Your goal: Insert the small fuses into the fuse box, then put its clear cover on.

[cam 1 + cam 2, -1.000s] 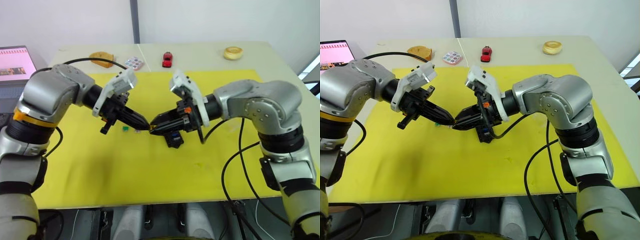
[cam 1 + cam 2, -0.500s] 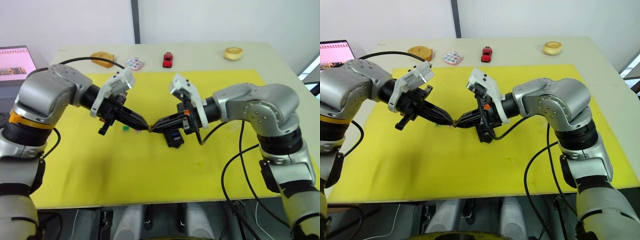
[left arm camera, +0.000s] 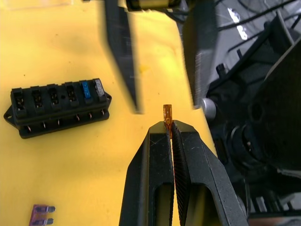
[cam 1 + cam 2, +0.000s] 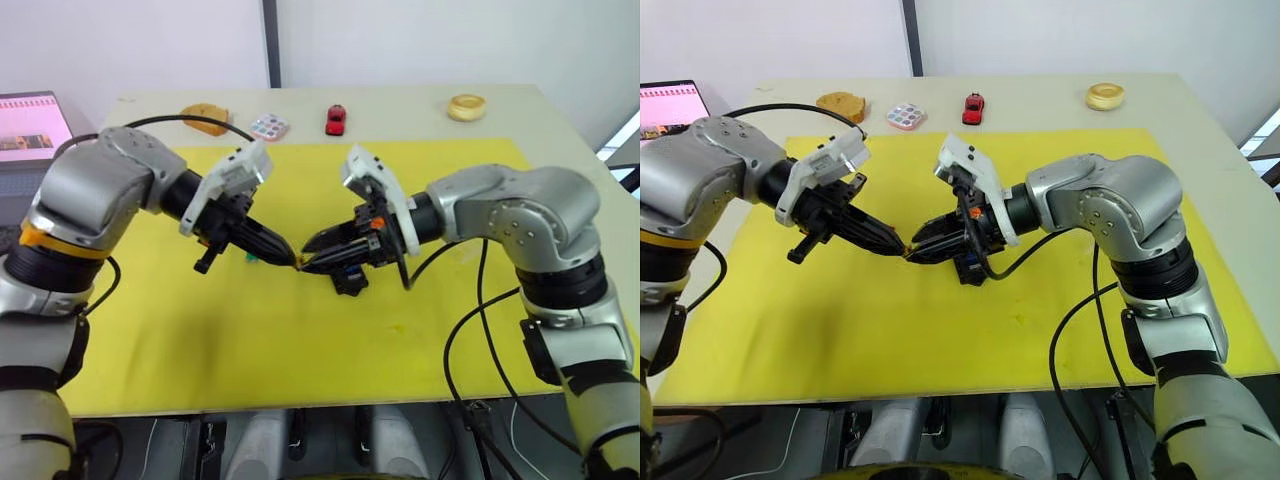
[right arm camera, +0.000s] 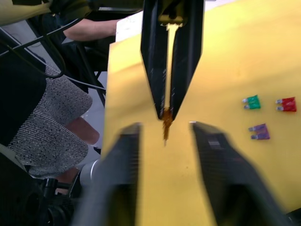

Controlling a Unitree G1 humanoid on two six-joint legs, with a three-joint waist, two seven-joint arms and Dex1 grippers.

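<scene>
The left gripper [image 3: 170, 128] is pinching the amber fuse [image 3: 167, 114], its long axis pointing at the right gripper [image 5: 164, 129]. That one's fingers are gaping empty either side, nearest for a handover.

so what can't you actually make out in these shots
- Fuse box: in the head views the right gripper covers most of it; its slots show in the left wrist view, two filled, four empty.
- Clear cover: cannot pick it out on the yellow mat.
- Loose fuses: in the head views, specks behind the left gripper.
- Amber fuse: its lower part is hidden between the shut fingers.
- Right fingers: blurred in the right wrist view.
</scene>
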